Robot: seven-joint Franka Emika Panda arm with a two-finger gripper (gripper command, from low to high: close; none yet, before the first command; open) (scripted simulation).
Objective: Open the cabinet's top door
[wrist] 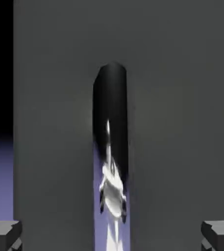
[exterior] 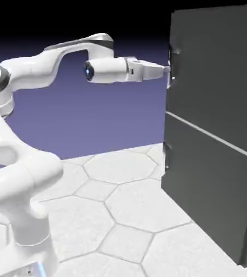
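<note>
The cabinet (exterior: 217, 135) is a tall dark grey box on the exterior view's right, its two front panels split by a thin pale seam. The top door (exterior: 171, 59) is the upper panel, seen nearly edge-on, with a small shiny loop handle (exterior: 171, 67) on its front. My gripper (exterior: 166, 68) reaches level to the handle, fingertips right at it. In the hand view the shiny handle (wrist: 111, 142) stands upright mid-frame against the grey door (wrist: 182, 122), reflecting the arm. Both fingertips (wrist: 3, 234) sit far apart at the bottom corners, open, with nothing between them.
The lower panel (exterior: 167, 157) carries its own small handle below the seam. The cabinet stands on a white hexagon-tiled floor (exterior: 120, 205). The arm's base rises at the lower left of the exterior view.
</note>
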